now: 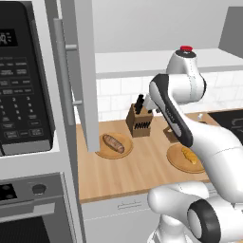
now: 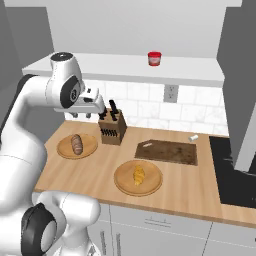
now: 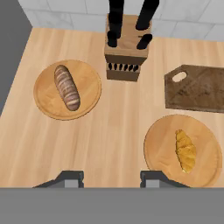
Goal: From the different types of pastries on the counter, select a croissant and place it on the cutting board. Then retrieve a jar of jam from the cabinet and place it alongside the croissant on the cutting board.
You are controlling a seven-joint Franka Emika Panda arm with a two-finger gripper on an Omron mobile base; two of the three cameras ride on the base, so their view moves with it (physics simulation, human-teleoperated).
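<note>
From the left base view, my white arm rises over the wooden tabletop (image 1: pixel 123 175); the croissant (image 1: pixel 189 155) lies on a round plate (image 1: pixel 176 159) at the right, the brown loaf (image 1: pixel 114 143) on another plate.

From the right base view, the cutting board (image 2: pixel 167 151) sits just behind the croissant's plate, and the jar of jam (image 2: pixel 155 58) stands on the cabinet shelf (image 2: pixel 125 67).

From the hand view, my jaws (image 3: pixel 111 178) hang apart, released, holding and touching nothing. I judge I should move right, center over the croissant, then descend across its narrow width.
</note>
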